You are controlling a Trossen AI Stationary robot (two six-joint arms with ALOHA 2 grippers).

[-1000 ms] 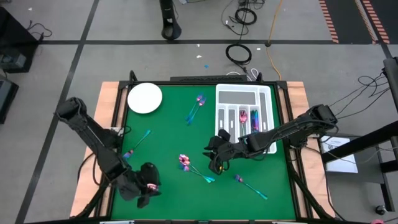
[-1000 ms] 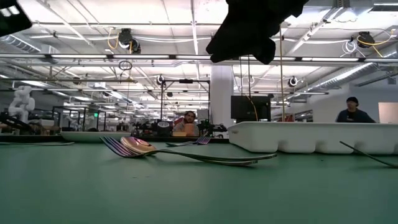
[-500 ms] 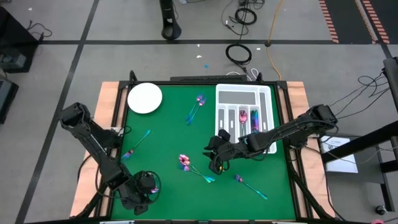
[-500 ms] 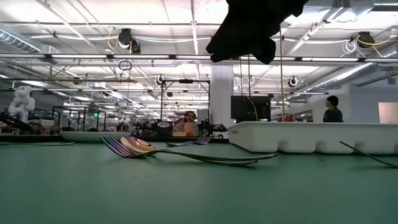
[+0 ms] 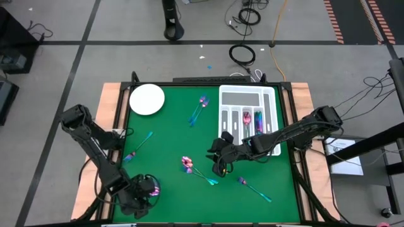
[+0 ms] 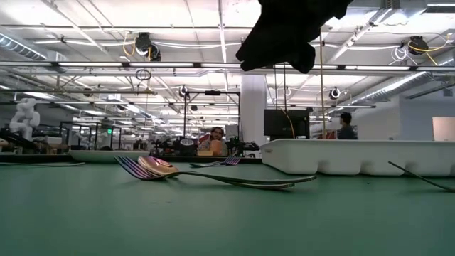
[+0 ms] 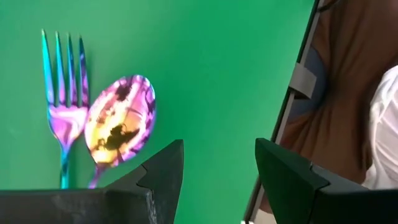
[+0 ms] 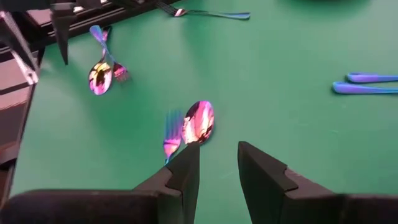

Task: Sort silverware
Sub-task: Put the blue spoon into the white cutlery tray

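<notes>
Left tool drawn nearer table corner, open

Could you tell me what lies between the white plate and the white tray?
In the high view, two utensils lie side by side on the green mat between the plate and the tray.

The left arm is folding back along the left side of the bench, its left gripper hanging low near the front edge with fingers parted. The right arm is reaching in from the right, its right gripper hovering mid-bench, fingers parted.
</notes>
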